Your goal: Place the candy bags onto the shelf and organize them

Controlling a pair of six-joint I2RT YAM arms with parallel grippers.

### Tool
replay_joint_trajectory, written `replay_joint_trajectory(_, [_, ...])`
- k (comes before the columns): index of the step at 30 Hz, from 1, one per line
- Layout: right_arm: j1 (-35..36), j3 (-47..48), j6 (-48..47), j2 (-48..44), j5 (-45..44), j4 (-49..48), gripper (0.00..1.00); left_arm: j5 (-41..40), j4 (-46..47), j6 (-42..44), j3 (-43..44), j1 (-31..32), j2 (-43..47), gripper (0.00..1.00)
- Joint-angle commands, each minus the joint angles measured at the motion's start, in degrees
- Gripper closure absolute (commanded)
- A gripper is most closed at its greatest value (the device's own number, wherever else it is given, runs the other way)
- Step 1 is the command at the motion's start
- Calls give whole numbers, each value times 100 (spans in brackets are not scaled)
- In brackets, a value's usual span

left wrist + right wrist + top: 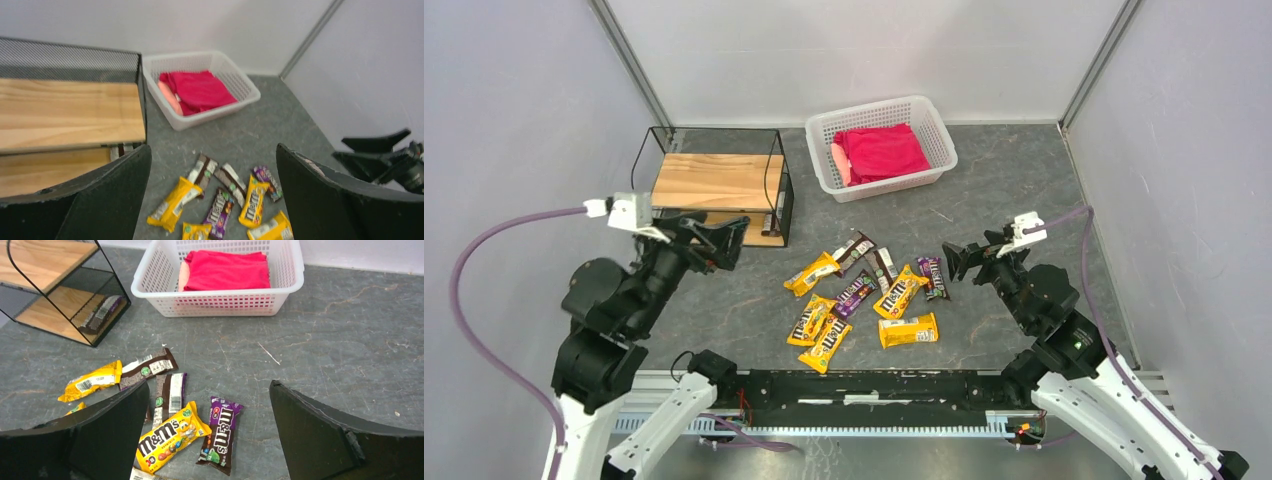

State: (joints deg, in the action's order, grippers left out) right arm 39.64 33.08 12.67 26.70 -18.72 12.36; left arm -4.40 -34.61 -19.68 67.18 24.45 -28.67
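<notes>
My left gripper (730,243) and right gripper (953,262) hang spread, empty, flanking the candy bags (899,292), ready to feed the shelf (714,180).

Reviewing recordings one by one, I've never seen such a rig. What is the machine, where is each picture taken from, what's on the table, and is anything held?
Two robot arms are bolted at the near edge of a grey table. One picture looks down from above and behind them; the other two come from wrist cameras, so the dark wedges there are that arm's own fingers. The left claw and right claw are open, holding nothing. On the table lie M&M's candy bags, yellow, brown and purple, a wire-and-wood shelf with dark packets on its lower board, and a white basket holding a red cloth.
</notes>
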Motion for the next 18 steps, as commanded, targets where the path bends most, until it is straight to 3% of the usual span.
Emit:
replay_joint_trajectory(1, [-11, -21, 60, -129, -148, -102, 2, 680, -380, -326, 108, -23, -432, 0])
replay_joint_trajectory(7, [-9, -213, -61, -123, 129, -238, 2, 1511, -816, -659, -213, -26, -780, 0])
replay_joint_trajectory(15, [-13, -742, -148, -25, 772, -897, 2, 2392, -842, -1132, -1269, -28, -1153, 0])
replay_joint_trajectory(18, [-12, -781, -183, 34, 799, -938, 2, 3083, -716, -1132, -1683, -19, -1547, 0])
